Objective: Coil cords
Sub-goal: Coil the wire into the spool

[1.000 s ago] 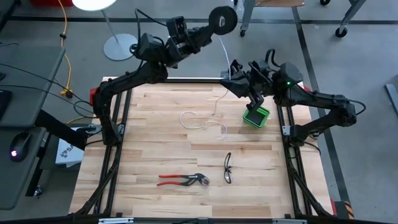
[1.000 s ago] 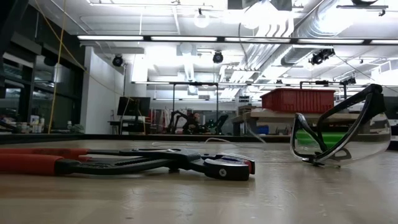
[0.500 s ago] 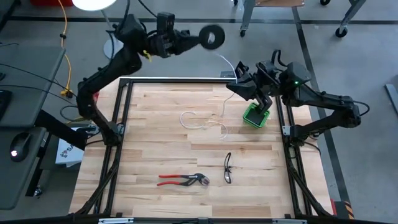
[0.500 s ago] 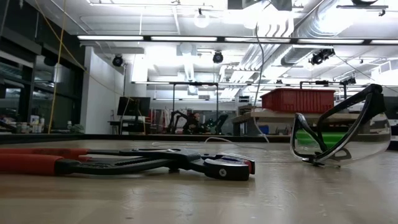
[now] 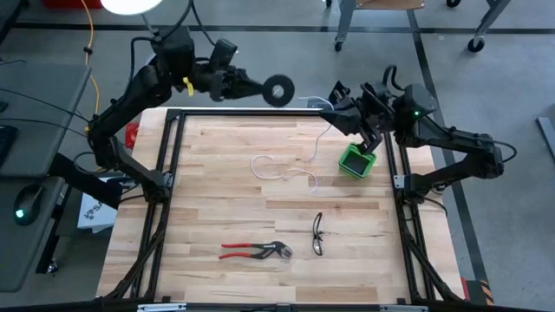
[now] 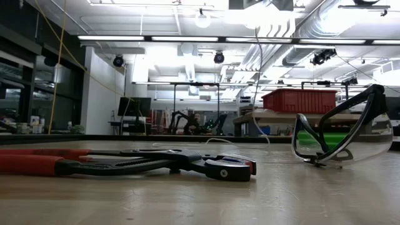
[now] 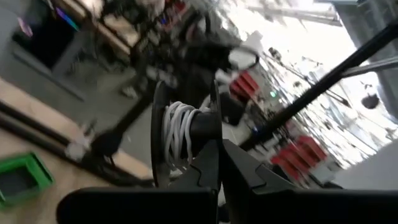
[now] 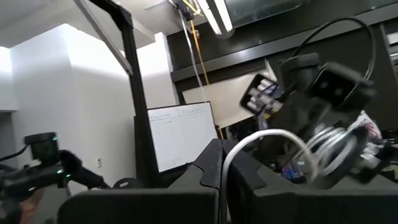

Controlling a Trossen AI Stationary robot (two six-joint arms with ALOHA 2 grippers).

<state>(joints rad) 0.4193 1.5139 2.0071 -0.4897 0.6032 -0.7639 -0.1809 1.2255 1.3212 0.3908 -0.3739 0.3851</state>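
Observation:
A black spool [image 5: 278, 89] with white cord wound on its core [image 7: 180, 134] hangs in the air over the table's far edge, with my left gripper [image 5: 264, 88] shut on it. The white cord [image 5: 282, 170] runs from the spool to my right gripper [image 5: 328, 106], which is shut on it just right of the spool. From there it drops to the table, where its loose loops lie flat near the far middle. The low view shows the cord [image 6: 256, 75] hanging in the background. My left gripper pinches one flange of the spool [image 7: 214, 127] between its two fingers [image 7: 202, 174], coming level from the table's left. The spool is lifted clear, its axis lying across the fingers. My right gripper pinches a single strand of cord [image 8: 225, 163] between its fingers [image 8: 208, 165], slanting upward from the right. The cord arcs slack from the fingers to the spool [image 8: 333, 149].
A green box [image 5: 356, 161] sits on the table at the far right under my right arm. Red-handled pliers [image 5: 254, 251] and safety glasses [image 5: 317, 234] lie near the front. A black frame [image 5: 260, 111] borders the table.
My left gripper has swung with the spool from beyond the table's far edge toward the table and to the left, turning at the wrist as it went. The spool has stayed in its hold. The cord loops on the table have kept their place.

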